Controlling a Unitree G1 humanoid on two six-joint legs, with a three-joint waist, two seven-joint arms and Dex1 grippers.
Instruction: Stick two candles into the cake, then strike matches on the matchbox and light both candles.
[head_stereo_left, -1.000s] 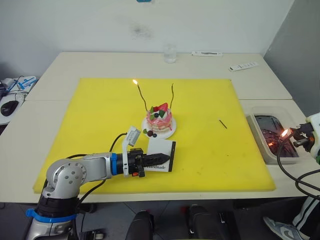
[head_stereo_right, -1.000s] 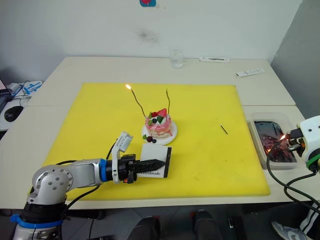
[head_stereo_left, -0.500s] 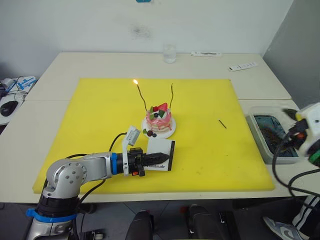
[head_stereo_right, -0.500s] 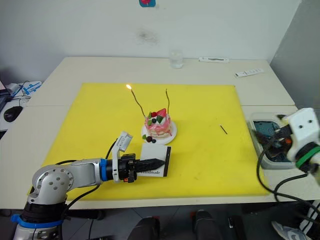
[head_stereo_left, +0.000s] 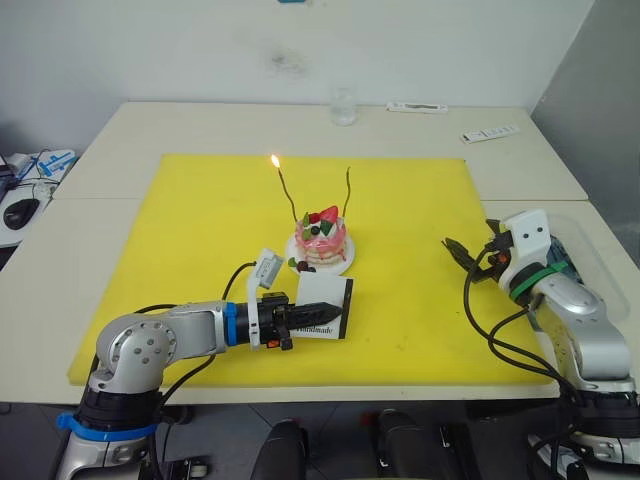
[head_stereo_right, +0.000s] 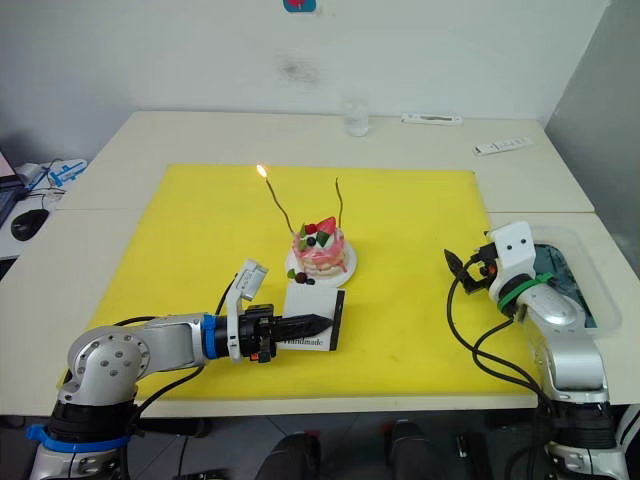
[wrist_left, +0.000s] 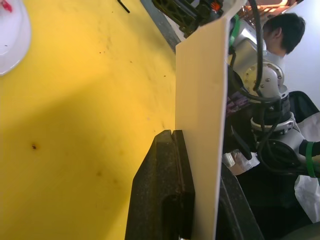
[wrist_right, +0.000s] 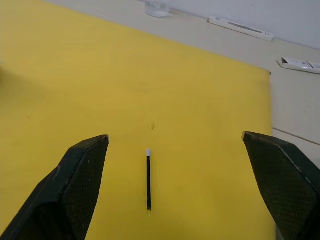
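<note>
The pink cake (head_stereo_left: 320, 238) sits on its white plate (head_stereo_left: 340, 265) mid-mat, with two wavy candles stuck in it. The left candle (head_stereo_left: 287, 196) burns with a small flame at its tip; the right candle (head_stereo_left: 346, 190) is unlit. In front of the cake the white matchbox (head_stereo_left: 327, 305) stands on edge, my left gripper (head_stereo_left: 300, 313) shut on it. My right gripper (wrist_right: 174, 136) hovers open low over the mat right of the cake, its fingers (wrist_right: 82, 172) spread wide on either side of a dark match (wrist_right: 148, 179) with a pale head lying flat.
A yellow mat (head_stereo_left: 190, 230) covers the table's middle. A clear bin (head_stereo_right: 598, 300) sits off its right edge behind my right arm. At the far edge stand a glass (head_stereo_left: 342, 105), a white bar (head_stereo_left: 416, 107) and a small white carton. A person (wrist_left: 282, 30) appears past the matchbox.
My right gripper left the bin, where it held a burning match, and swung left over the mat to the lying match, now open and empty. The left arm has stayed put.
</note>
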